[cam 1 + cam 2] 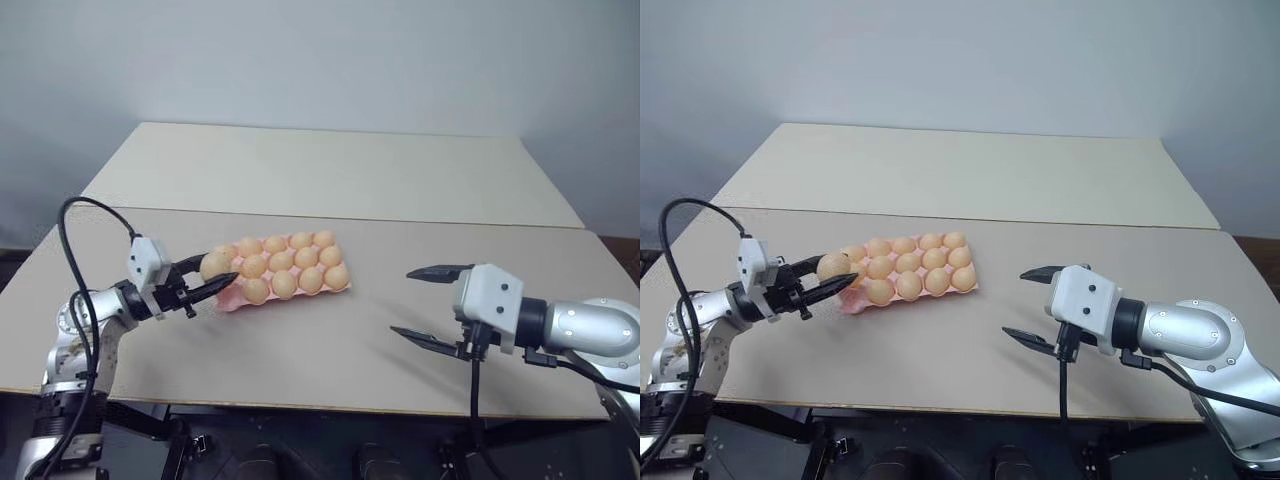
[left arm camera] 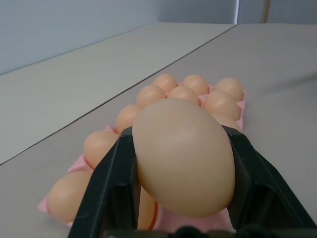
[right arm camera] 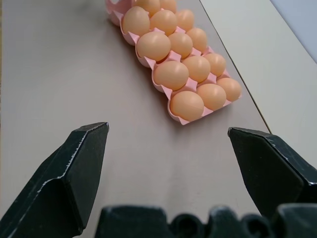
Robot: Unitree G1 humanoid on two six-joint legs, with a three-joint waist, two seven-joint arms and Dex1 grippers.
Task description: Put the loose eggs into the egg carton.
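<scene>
**One egg in our left grip, right jaws wide**

Our left gripper [image 1: 212, 281] is clamped on a loose egg [image 1: 214, 265], one black finger [image 2: 106, 186] pressed on each side, and carries it above the table [image 1: 330, 340] at the left end of the egg carton [image 1: 226, 301]. Tan eggs fill all but one of the carton's cups. Our right gripper [image 1: 422, 305] hangs spread wide and empty, well apart from the carton.
</scene>
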